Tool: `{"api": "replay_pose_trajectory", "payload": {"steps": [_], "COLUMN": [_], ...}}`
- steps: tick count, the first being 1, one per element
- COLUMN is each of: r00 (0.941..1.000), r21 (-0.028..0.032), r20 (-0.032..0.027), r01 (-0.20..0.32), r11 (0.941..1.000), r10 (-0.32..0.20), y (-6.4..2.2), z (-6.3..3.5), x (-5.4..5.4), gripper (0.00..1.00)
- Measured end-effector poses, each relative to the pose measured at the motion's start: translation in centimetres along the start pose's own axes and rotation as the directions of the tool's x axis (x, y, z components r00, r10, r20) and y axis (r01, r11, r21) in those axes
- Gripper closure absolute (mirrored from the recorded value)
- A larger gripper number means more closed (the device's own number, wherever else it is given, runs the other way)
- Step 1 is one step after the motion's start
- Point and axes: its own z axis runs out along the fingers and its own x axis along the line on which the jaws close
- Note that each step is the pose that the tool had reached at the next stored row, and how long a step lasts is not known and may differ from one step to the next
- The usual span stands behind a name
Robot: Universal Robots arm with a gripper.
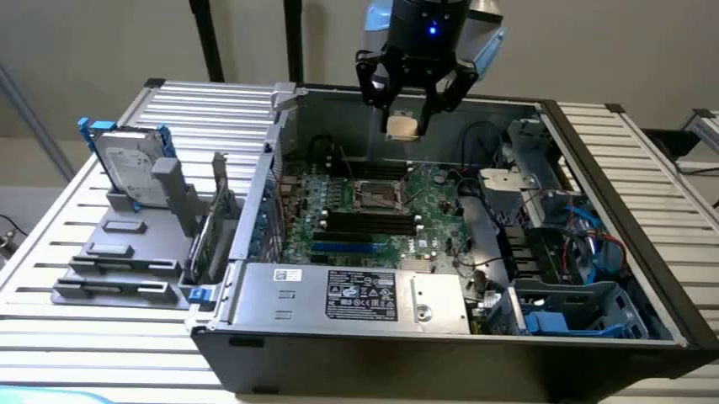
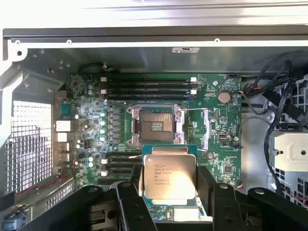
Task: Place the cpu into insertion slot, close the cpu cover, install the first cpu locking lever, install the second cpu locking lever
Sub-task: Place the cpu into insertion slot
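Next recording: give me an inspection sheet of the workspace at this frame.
Surface: slatted metal table, with an open computer case resting on it.
Job's things: the cpu is held above the green board; the insertion slot is uncovered and has no chip in it.
Clutter: a grey drive with blue clips stands on a grey fixture on the exterior view's left.
Grippers: the gripper is closed on the cpu, above the case.
Cables: red, blue and black cables lie inside the case on the exterior view's right.
Surroundings: pale wall, with black poles behind the table.
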Motion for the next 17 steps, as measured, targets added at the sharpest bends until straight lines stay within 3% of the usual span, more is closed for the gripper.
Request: {"api": "replay_pose_trajectory", "payload": {"steps": [13, 17], "r00": [1.0, 1.0], "r21": [0.0001, 0.0], "r20": [-0.0001, 0.0], "r01": [0.0, 0.0], "r11": [1.0, 1.0], "r10": [0.0, 0.0], "y": [0.0, 0.51], "z": [0.0, 0.05], "x": [0.0, 0.24], "gripper": [0.46, 0.46]}}
